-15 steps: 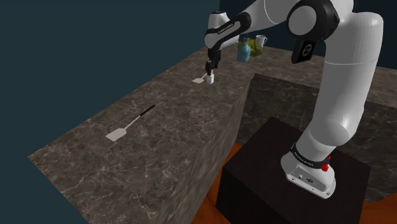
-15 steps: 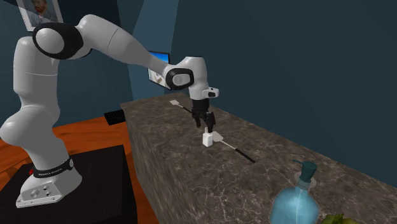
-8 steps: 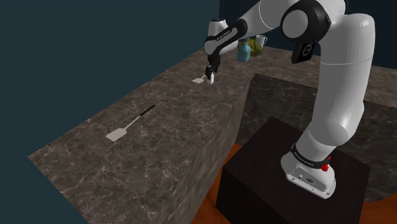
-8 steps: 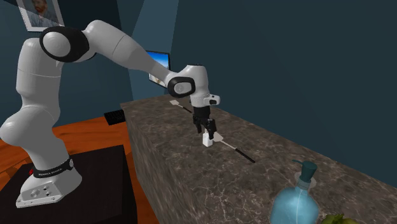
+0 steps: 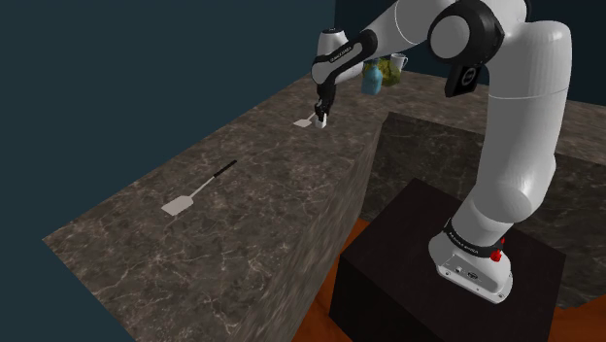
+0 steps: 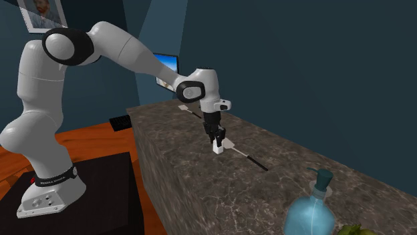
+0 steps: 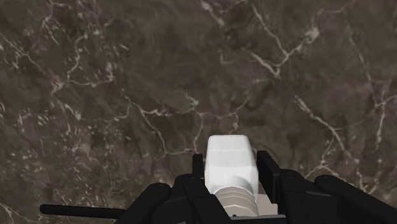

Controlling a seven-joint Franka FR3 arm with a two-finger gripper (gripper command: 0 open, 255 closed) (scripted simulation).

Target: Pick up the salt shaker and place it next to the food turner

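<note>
Well off counter (image 5: pixel 254 199) edge, shaker (image 7: pixel 227 160) in pincer (image 6: pixel 216 139).

A white salt shaker (image 7: pixel 230 162) is being clasped between the black fingers (image 7: pixel 198 173) of the gripper (image 7: pixel 232 170), just below the centre of the frame. Dark, white-veined marble countertop (image 7: pixel 127 76) is being seen beyond it, and a thin black handle (image 7: pixel 83 209) is lying beside the gripper's body.

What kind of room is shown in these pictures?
Probably a kitchen, in a house: a dark marble counter carries a food turner, a white salt shaker and a blue pump bottle.
</note>
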